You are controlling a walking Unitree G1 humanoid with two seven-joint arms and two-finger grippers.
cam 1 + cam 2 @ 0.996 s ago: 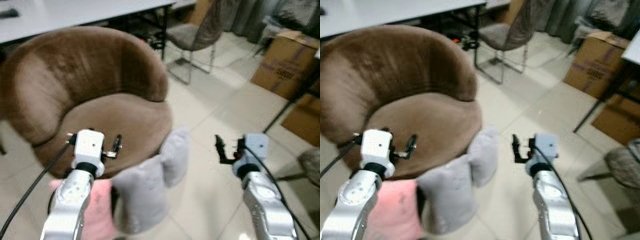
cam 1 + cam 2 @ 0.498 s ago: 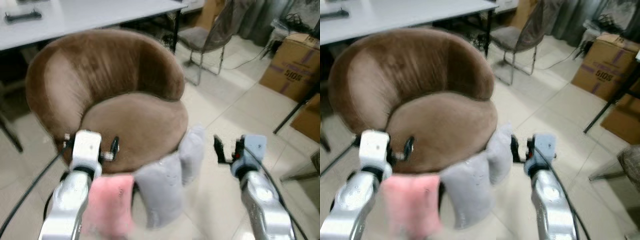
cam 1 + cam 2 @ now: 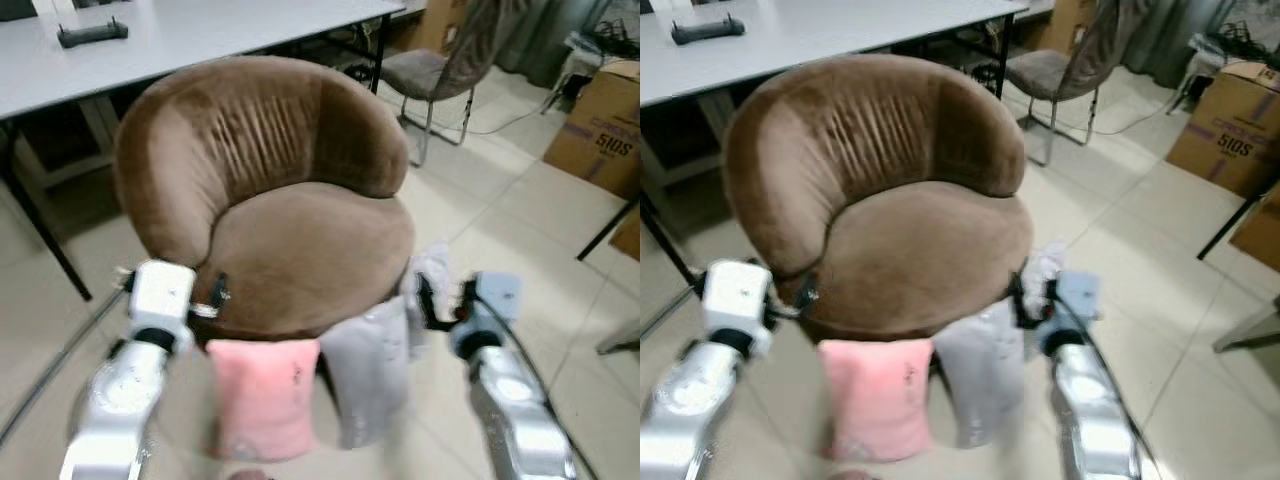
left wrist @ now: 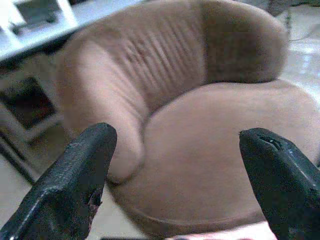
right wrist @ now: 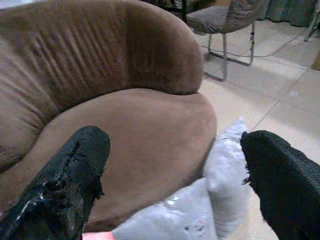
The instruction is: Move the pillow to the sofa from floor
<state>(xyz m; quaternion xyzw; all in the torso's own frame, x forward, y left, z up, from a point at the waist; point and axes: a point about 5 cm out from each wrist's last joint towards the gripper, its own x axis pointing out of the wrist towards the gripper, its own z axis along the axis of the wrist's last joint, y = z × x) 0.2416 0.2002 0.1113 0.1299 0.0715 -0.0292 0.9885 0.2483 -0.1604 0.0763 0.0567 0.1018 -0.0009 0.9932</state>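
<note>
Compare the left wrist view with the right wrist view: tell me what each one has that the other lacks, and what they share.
Left wrist view alone: the white table behind the sofa's back, and a sliver of the pink pillow at the seat's front edge.

Right wrist view alone: the grey pillows leaning against the sofa's front, the metal-legged chair behind it, and the tiled floor.

Both: the brown sofa with its bare seat, framed by that gripper's own two black fingers, spread apart, left and right.

Brown sofa, pink and grey pillows on pale tiles

The round sofa (image 3: 290,200) is plush brown; a pink pillow (image 3: 262,395) and grey pillows (image 3: 368,365) lean against it on the cream tiled floor (image 3: 500,210).
</note>
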